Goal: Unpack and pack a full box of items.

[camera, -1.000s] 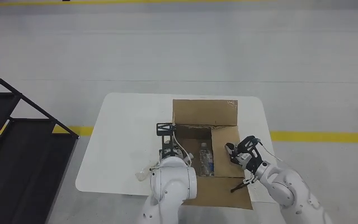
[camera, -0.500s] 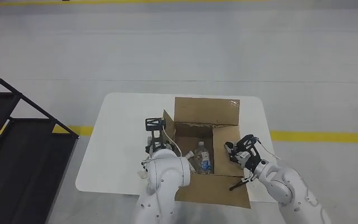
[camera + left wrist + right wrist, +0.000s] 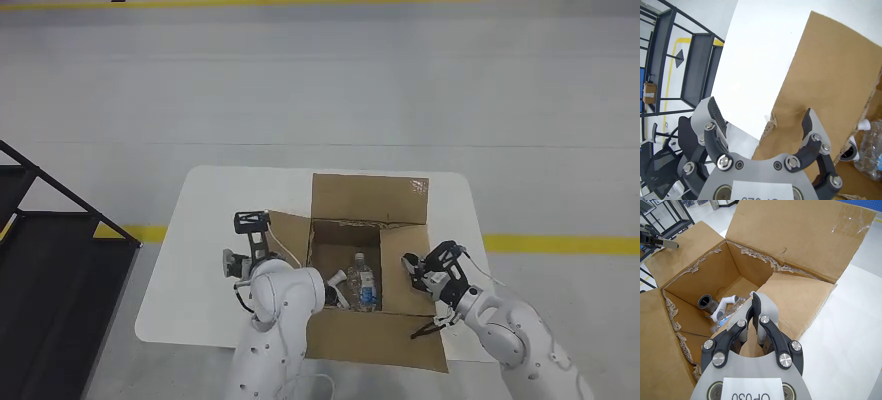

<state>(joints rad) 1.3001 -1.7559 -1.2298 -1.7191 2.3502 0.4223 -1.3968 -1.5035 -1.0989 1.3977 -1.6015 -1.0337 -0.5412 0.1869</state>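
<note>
Box [image 3: 367, 205] sits on desk [image 3: 215, 250], flaps out, bottle [image 3: 364, 283] + other parts inside. L gripper [image 3: 761, 108] fingers apart at left flap [image 3: 829, 75]. R gripper [image 3: 755, 298] fingers together over right flap [image 3: 797, 300]. Risk: an unheld flap may spring back & block reach-in.

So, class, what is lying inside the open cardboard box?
A clear plastic bottle, a white curved part and a dark metal cylinder lie on the box floor. A flap and the right end effector hide part of the floor.
</note>
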